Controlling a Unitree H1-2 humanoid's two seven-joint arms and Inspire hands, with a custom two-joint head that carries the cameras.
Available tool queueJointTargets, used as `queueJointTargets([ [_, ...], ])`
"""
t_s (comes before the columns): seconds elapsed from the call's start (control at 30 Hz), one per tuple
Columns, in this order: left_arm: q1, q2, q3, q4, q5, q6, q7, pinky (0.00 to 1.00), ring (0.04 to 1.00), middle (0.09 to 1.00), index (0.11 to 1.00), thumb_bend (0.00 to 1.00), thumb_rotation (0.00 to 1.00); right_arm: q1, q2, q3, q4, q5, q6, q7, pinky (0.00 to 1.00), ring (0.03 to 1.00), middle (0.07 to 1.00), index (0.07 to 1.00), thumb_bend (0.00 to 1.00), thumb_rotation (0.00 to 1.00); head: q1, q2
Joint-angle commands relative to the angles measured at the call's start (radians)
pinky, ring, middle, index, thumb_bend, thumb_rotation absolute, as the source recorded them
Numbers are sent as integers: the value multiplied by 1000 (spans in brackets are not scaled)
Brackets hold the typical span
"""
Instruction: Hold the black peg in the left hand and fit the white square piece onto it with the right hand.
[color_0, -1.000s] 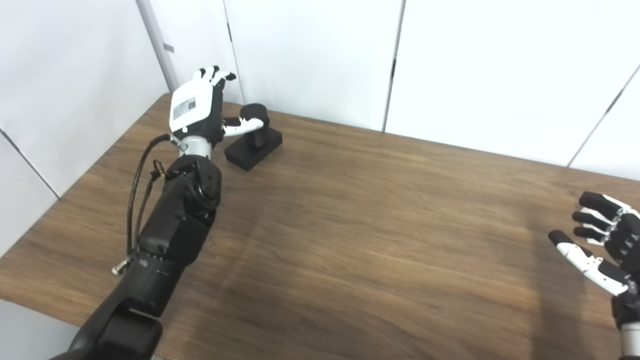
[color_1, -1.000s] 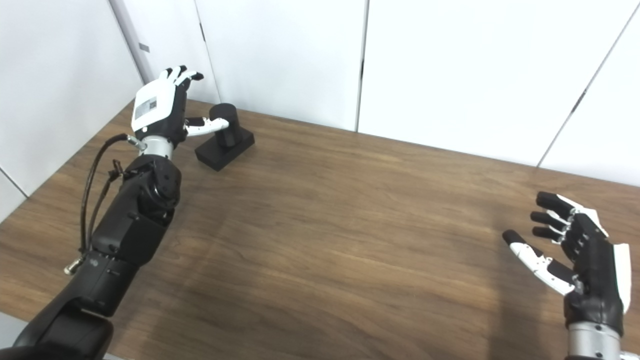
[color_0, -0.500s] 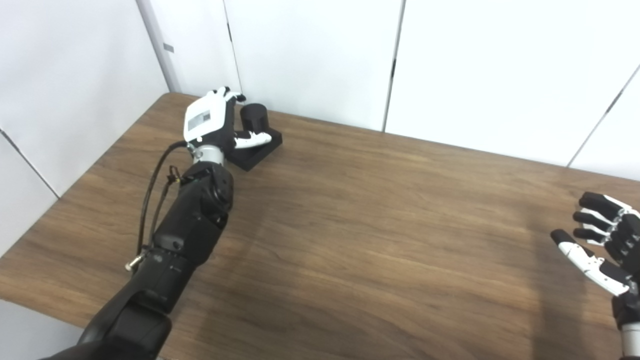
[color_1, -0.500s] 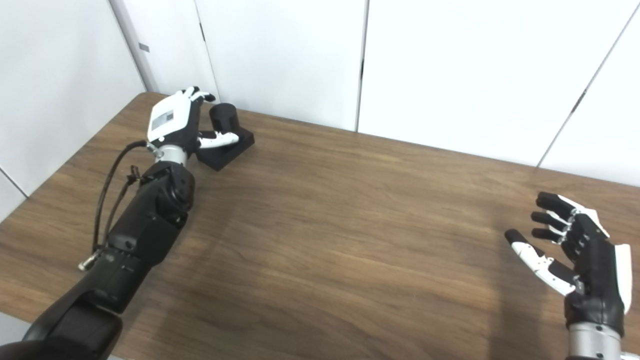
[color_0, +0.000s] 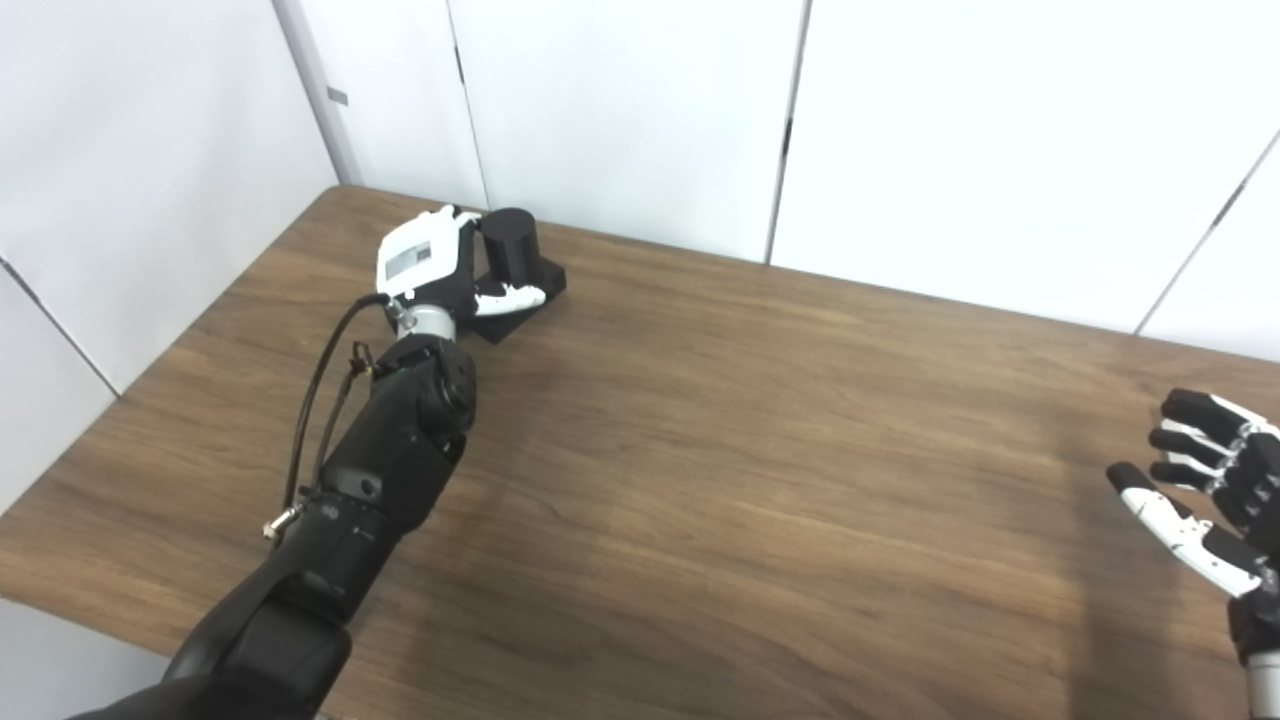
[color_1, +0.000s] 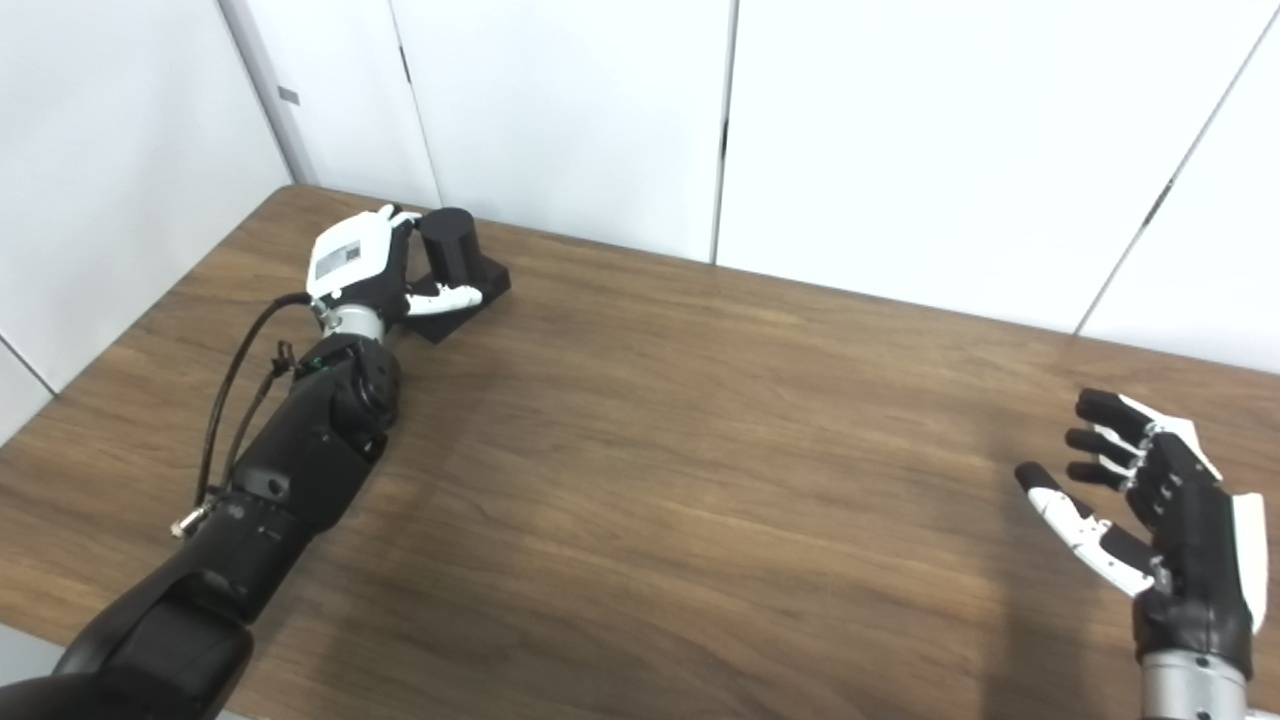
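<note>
Black peg (color_0: 511, 246) stands upright on its dark base at the far left corner of the bench (color_0: 700, 480). Left hand (color_0: 430, 268) is against it, thumb over the base; whether the fingers are clamped is hidden. Wrap low on the post, leaving its top clear. Right hand (color_1: 1160, 520) waits, fingers apart, holding nothing; no white piece in view.

You have a wooden table (color_0: 760, 480) with dark brown grain running mostly left to right. Behind the table, touching its far edge, stand white wall panels (color_0: 620, 110) split by thin dark vertical seams. Left of the table's far corner, a grey upright strip (color_0: 318, 95) carries 1 small dark tag. More white panelling (color_0: 130, 170) runs along the table's left edge.
</note>
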Motion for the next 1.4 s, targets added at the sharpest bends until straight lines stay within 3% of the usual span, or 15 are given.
queueJointTargets([
  [0.0, -58, 26, 5, -8, 12, -4, 35, 891, 980, 955, 827, 947, 520, -22, -11, -4, -42, -6, -33, 0, 598, 699, 752, 714, 400, 0, 1, 1],
  [0.93, -62, 25, -17, 32, 4, 3, 13, 843, 963, 933, 763, 919, 477, -20, -19, -7, -48, -9, -45, 4, 566, 672, 729, 681, 421, 0, -6, 19],
  [1.37, -50, 25, -16, 53, 25, 5, -1, 884, 969, 932, 746, 902, 476, -19, -19, -18, -50, 2, -31, 7, 604, 695, 748, 690, 421, 0, -1, 30],
])
